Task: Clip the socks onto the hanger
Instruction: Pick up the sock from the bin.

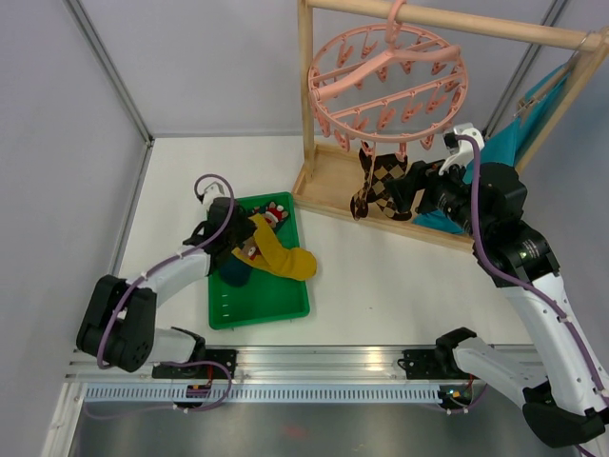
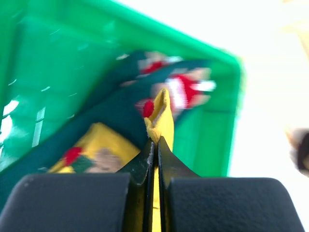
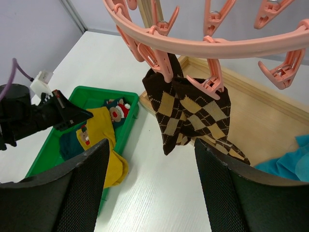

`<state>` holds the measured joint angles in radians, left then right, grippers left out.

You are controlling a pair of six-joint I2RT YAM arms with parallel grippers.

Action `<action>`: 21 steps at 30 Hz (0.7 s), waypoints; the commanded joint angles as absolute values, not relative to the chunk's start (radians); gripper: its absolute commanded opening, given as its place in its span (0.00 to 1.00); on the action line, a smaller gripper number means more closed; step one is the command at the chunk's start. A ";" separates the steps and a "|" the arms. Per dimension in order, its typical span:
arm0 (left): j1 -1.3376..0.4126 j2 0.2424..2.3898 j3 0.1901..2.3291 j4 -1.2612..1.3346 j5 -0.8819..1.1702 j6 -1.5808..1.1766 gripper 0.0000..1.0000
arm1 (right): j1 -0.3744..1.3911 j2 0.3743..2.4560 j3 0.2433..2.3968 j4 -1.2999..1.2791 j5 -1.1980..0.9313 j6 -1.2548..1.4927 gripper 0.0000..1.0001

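The pink round hanger [image 1: 387, 81] hangs from the wooden rack, and two brown-and-tan argyle socks [image 1: 381, 186] are clipped under its near rim; they also show in the right wrist view [image 3: 193, 111]. My right gripper [image 1: 404, 190] is open and empty just beside them, jaws wide apart [image 3: 152, 193]. My left gripper [image 1: 243, 240] is over the green tray [image 1: 257, 309], shut on the edge of a mustard-yellow sock [image 2: 161, 116] whose toe drapes over the tray's right rim [image 1: 285, 259]. Dark teal socks with red-white figures [image 2: 111, 111] lie under it in the tray.
The wooden rack frame [image 1: 305, 86] stands at the back right on a wooden base. A large teal cloth [image 1: 504, 143] hangs at its right end, behind my right arm. Grey walls close in the table at the left and back.
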<state>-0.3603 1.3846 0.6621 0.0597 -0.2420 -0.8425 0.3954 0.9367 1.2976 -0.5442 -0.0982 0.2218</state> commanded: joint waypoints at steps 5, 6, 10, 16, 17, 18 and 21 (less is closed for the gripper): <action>-0.359 1.143 0.643 0.204 -0.019 -0.664 0.02 | 0.397 0.894 1.390 -0.624 0.084 0.261 0.78; -0.360 1.103 0.643 0.209 0.036 -0.657 0.02 | 0.397 0.891 1.397 -0.641 0.112 0.261 0.78; -0.364 1.028 0.666 0.209 0.159 -0.614 0.02 | 0.397 0.890 1.399 -0.641 0.208 0.238 0.79; -0.373 0.957 0.742 0.179 0.287 -0.591 0.02 | 0.397 0.940 1.379 -0.562 0.233 0.181 0.79; -0.374 0.950 0.762 0.169 0.304 -0.589 0.02 | 0.397 0.951 1.376 -0.551 0.239 0.148 0.78; -0.377 0.943 0.773 0.163 0.327 -0.588 0.02 | 0.397 0.960 1.373 -0.529 0.241 0.132 0.78; -0.382 0.919 0.801 0.155 0.376 -0.595 0.02 | 0.391 1.002 1.377 -0.506 0.249 0.080 0.76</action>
<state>-0.3740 0.9600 0.7349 0.1513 0.2665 -0.6319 0.3954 0.9707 1.3708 -0.5678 0.2131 0.1616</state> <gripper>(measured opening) 0.032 0.769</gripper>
